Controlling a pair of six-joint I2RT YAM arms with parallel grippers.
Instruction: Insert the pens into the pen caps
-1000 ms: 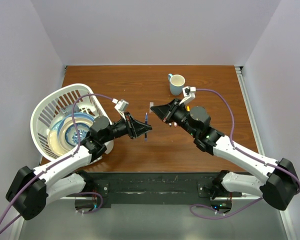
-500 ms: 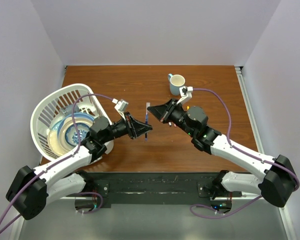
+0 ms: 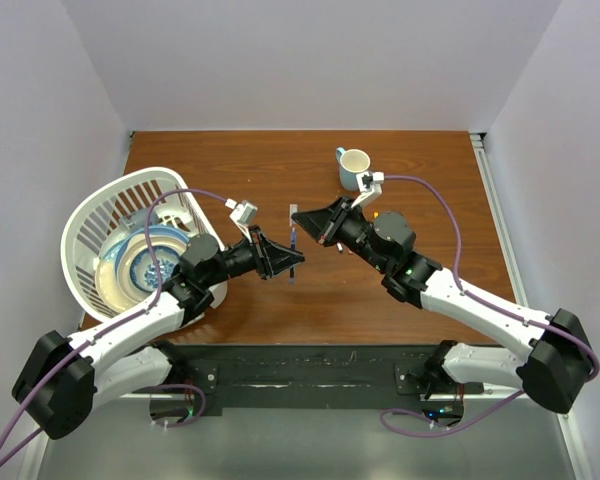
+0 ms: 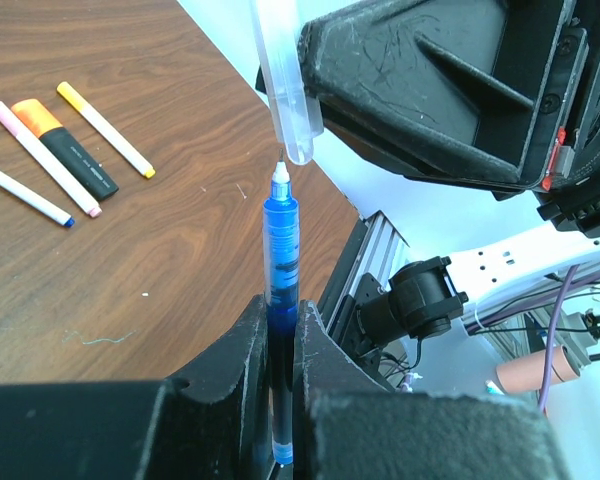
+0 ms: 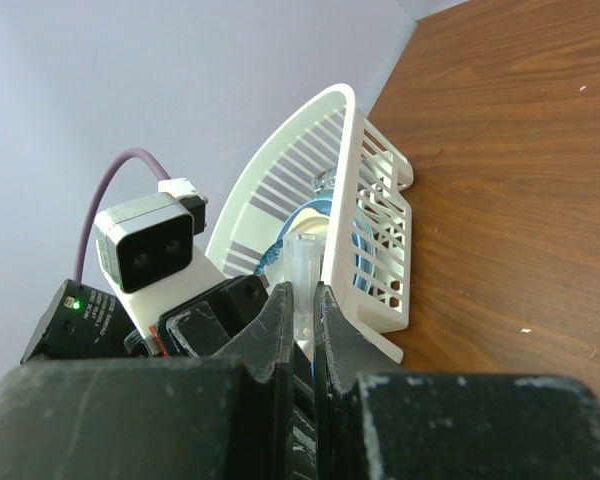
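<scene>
My left gripper [image 4: 278, 305] is shut on a blue pen [image 4: 280, 240] and holds it upright above the table. Its white tip sits right at the lower end of a clear cap [image 4: 283, 80], slightly left of it. My right gripper [image 5: 302, 290] is shut on that clear cap [image 5: 302, 262]. In the top view the two grippers meet over the table's middle, left gripper [image 3: 292, 262] around the pen's middle, right gripper [image 3: 302, 218] beside the cap [image 3: 294, 211]. Capped pens lie on the table: a yellow-ended one [image 4: 105, 128], a black highlighter with orange end [image 4: 65, 150], a pink one [image 4: 40, 158] and a blue-ended one [image 4: 25, 195].
A white basket [image 3: 100, 205] holding plates stands at the left, next to the left arm; it also shows in the right wrist view [image 5: 375, 225]. A pale blue mug [image 3: 353, 166] stands at the back, just behind the right arm.
My right gripper has moved left with the clear cap, bringing it up to the pen's tip. The left gripper and blue pen have barely moved.
</scene>
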